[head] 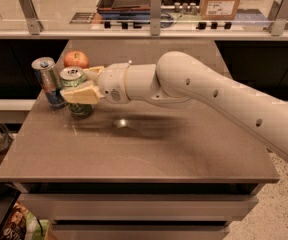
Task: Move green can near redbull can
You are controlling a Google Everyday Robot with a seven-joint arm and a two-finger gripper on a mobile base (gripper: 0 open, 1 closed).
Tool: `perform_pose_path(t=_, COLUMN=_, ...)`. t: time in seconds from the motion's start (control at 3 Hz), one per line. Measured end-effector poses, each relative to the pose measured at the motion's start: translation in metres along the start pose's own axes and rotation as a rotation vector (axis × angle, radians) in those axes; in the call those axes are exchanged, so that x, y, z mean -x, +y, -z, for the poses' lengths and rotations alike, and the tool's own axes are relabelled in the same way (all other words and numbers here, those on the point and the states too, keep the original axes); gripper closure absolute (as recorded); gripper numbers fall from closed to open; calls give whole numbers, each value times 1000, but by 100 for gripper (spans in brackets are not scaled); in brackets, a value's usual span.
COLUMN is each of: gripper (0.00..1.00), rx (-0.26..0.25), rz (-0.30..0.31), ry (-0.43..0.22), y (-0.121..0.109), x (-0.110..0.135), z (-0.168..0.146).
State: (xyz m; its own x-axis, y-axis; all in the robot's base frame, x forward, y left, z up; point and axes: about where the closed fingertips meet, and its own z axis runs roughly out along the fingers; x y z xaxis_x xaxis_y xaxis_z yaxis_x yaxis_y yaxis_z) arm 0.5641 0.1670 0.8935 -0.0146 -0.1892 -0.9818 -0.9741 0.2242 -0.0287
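— Now, where do we see the gripper [77,83]?

— We see it over the far left part of the table [149,154], at the end of the white arm [224,96] that reaches in from the right side. One pale finger [81,95] lies across the front of the green can [73,75], and the other finger is behind it. So we say the hand is opening around the green can.

— And does the can stand on the table?

— We see it upright, with its bottom at the table surface or very close to it. We cannot tell if it really touches.

— Where is the redbull can [48,79]?

— It stands upright just beside the green can, on the left of it in the view, near the left edge of the table. We cannot tell if the two cans touch each other.

— Is something else near them?

— Yes, a red apple [76,59] lies just behind the green can, toward the far edge. On the counter behind the table we see a cardboard box [223,1].
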Motion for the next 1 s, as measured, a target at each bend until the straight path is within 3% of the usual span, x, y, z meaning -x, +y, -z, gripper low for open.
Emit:
perform_pose_path(t=0.33, gripper=13, rx=4, rz=1, ry=0, y=2, x=1, z=-2)
perform_pose_path(t=0.67, gripper=0, rx=7, rz=2, ry=0, y=3, x=1, z=-3)
perform_pose_path(t=1.0, gripper=0, rx=7, rz=2, ry=0, y=3, x=1, z=-3)
